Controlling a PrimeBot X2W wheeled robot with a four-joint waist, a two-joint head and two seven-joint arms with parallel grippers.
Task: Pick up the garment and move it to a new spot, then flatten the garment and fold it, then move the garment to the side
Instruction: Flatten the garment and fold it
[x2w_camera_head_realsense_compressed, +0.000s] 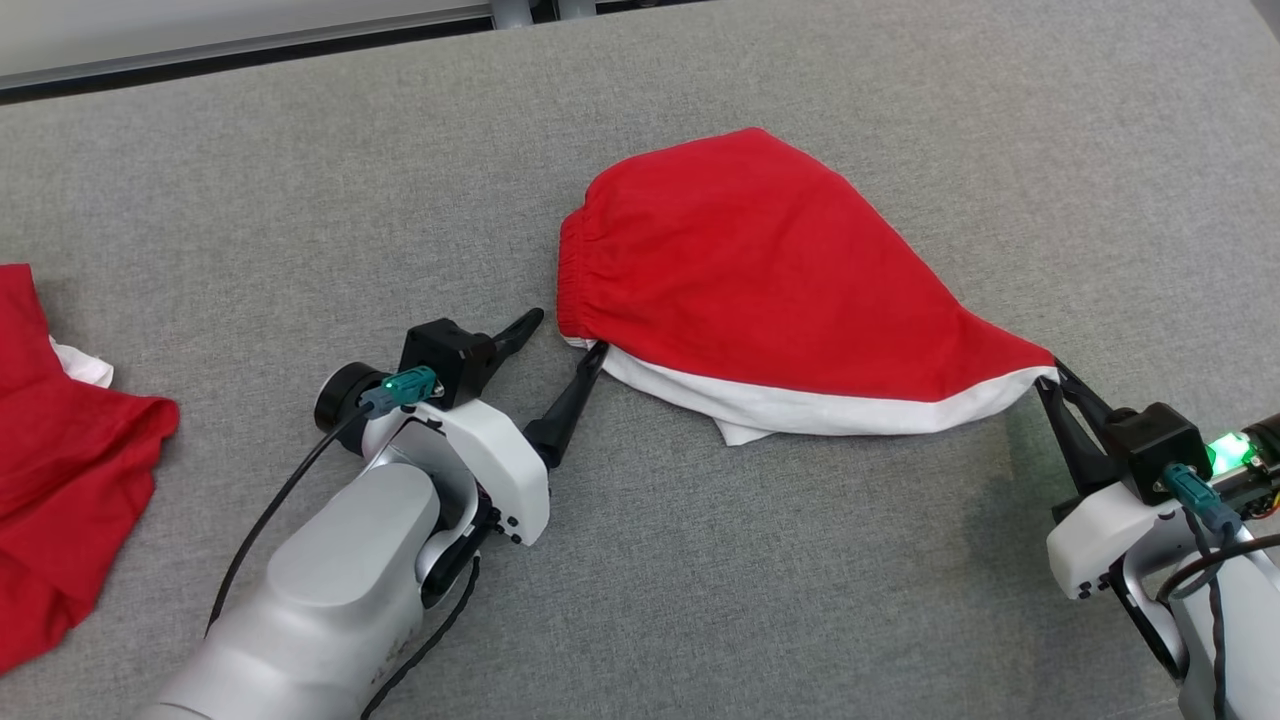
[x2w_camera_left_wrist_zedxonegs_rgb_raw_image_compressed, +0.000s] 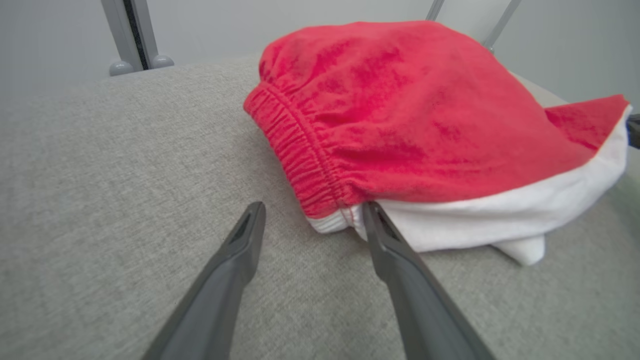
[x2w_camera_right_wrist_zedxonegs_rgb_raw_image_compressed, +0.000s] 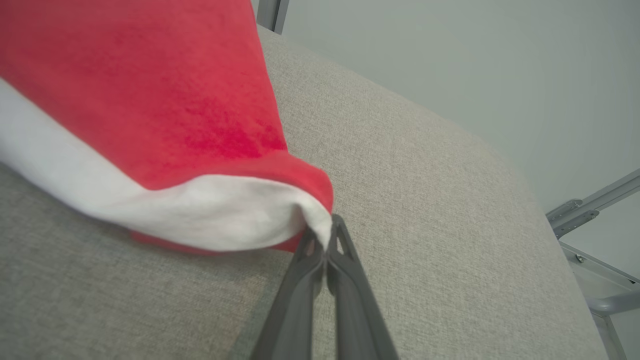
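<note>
Pinching the white-edged corner of the garment (x2w_camera_head_realsense_compressed: 770, 270), my right gripper (x2w_camera_head_realsense_compressed: 1052, 375) had both fingers pressed together on the cloth; the right wrist view showed the hem drawn to a point between them. The garment, red with a white underlayer and a gathered elastic band, lay on the grey bench (x2w_camera_head_realsense_compressed: 300, 200), right of centre in the head view. I noted my left gripper (x2w_camera_head_realsense_compressed: 567, 335) spread wide at the banded end, holding nothing. One of its fingers (x2w_camera_left_wrist_zedxonegs_rgb_raw_image_compressed: 380, 235) sat against the white edge under the band, the other on bare bench. A second red cloth (x2w_camera_head_realsense_compressed: 70, 450) lay well apart at far left.
</note>
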